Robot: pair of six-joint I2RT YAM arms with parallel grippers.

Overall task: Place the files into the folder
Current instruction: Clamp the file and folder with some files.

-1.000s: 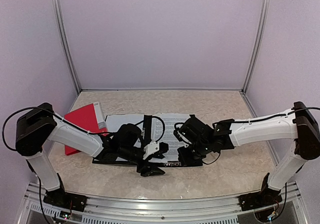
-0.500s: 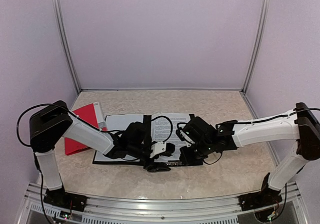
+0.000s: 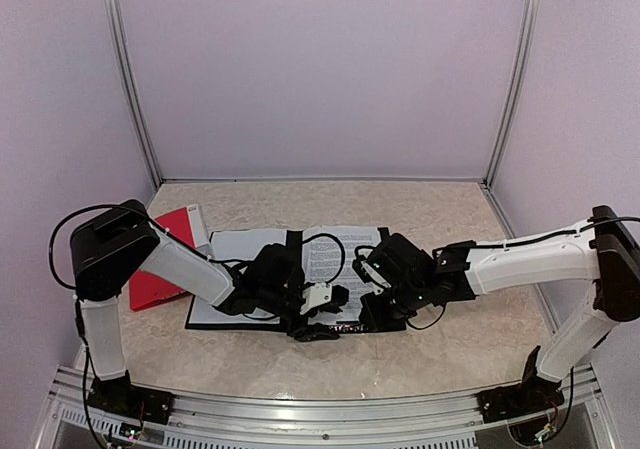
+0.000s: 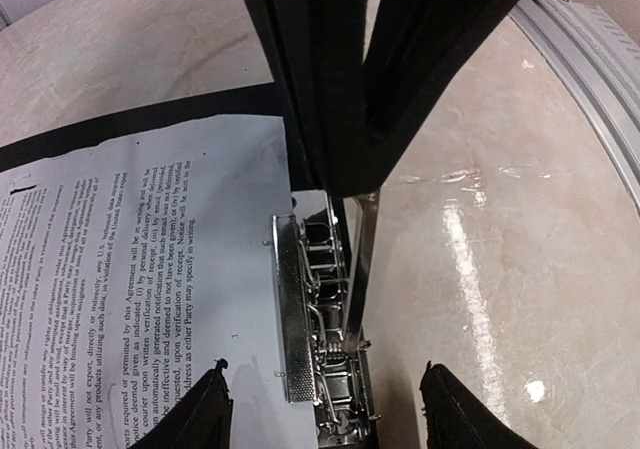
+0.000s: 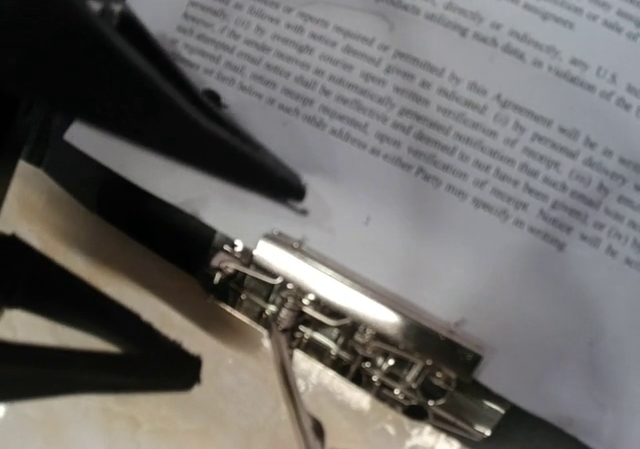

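Top view: black flat folder (image 3: 198, 319) open on beige marbled table (image 3: 430, 219). Printed white paper sheets (image 3: 245, 249) lie flat on it. Left gripper (image 3: 322, 324) and right gripper (image 3: 368, 314) close together at folder's near edge.

Left wrist: left gripper spread wide, holding nothing, straddling silver metal spring clip (image 4: 318, 339). Sheet edge against clip (under its bar or only beside it: cannot tell).

Right wrist: right gripper shut. One left gripper tip on sheet, other over table, clip between.

Judgement: sheets in place, clamping step in hand. Next move calls for working clip lever without dragging paper.

shiny metal clip (image 4: 296, 314), matt paper files (image 4: 130, 219), glossy marbled table (image 4: 490, 199)
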